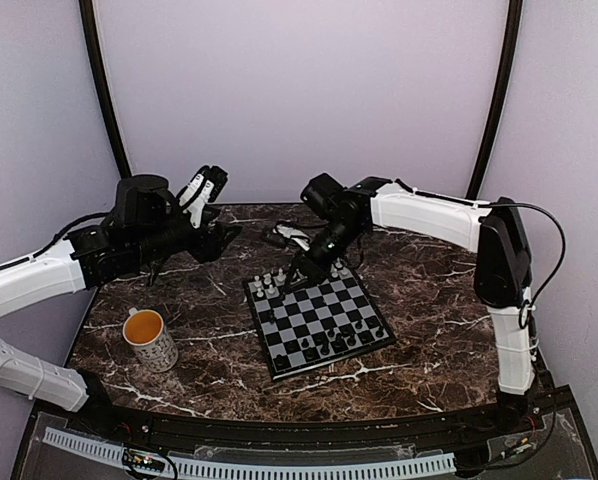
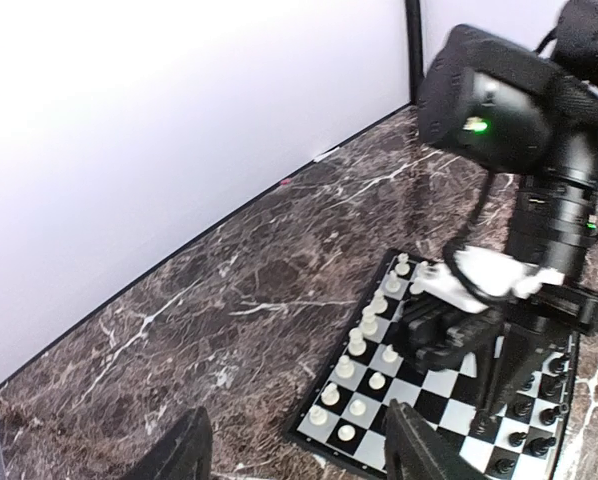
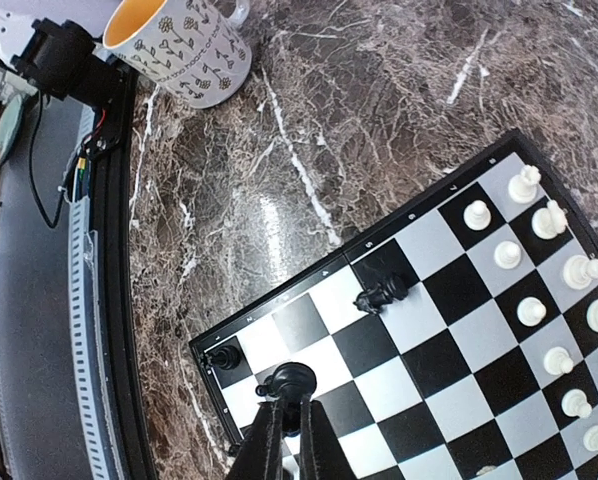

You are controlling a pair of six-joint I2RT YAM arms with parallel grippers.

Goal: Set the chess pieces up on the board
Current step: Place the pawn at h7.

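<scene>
The board point(image 1: 324, 312) lies mid-table, with white chess pieces point(image 1: 267, 285) along its far left side and black chess pieces point(image 1: 331, 343) along its near right side. My right gripper point(image 1: 303, 274) hovers over the board's far edge. In the right wrist view it point(image 3: 287, 415) is shut on a black piece point(image 3: 297, 378), held above the board point(image 3: 434, 352). Another black piece point(image 3: 384, 293) lies tipped on its side, and one point(image 3: 222, 357) stands in the corner. My left gripper point(image 1: 227, 236) is open and empty, above the table left of the board point(image 2: 457, 385). White pieces point(image 2: 364, 340) show in the left wrist view.
A patterned mug point(image 1: 150, 339) with an orange inside stands near the table's left front; it also shows in the right wrist view point(image 3: 184, 48). A small white and dark part of my right gripper shows behind the board. The purple back wall is close behind.
</scene>
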